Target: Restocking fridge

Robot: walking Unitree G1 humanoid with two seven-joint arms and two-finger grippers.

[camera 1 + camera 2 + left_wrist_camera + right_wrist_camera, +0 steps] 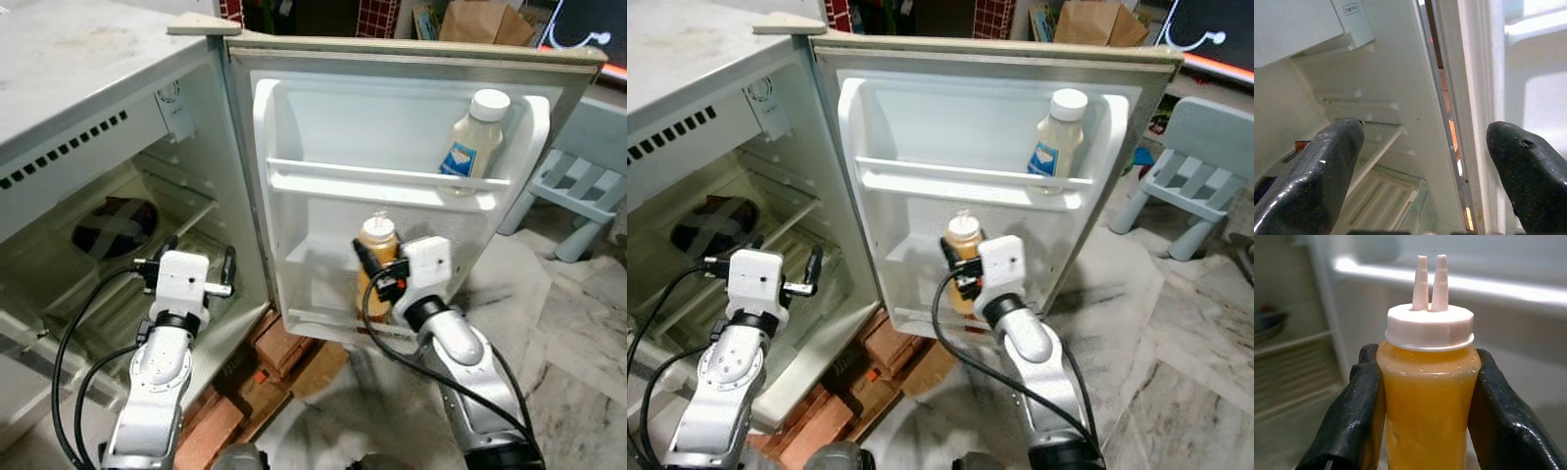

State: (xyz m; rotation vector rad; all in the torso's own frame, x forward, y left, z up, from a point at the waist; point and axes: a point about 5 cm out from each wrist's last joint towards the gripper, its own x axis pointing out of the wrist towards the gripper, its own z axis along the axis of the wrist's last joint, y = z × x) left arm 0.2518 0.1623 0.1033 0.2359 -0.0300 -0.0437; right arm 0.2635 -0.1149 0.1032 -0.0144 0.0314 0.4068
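While the right tool (377, 272) is clamped on the upright orange bottle (377, 257) at the door's lower shelf (323, 257), my left tool (191, 264) waits apart near the fridge (59, 117) interior.

Both silver arms are raised forward from below, each trailing black cables. The right arm angles up and inward, its wrist housing tilted toward the fridge door; the right hand (377, 269) has its two black fingers (1359, 416) pressed against opposite sides of an orange sauce bottle (1427, 401), held upright, pads in full contact at the bottle's shoulder. The left arm stands nearly vertical with the wrist upright; the left hand (184, 262) has its fingers (1317, 171) spread wide apart, holding nothing, pointed into the fridge interior.
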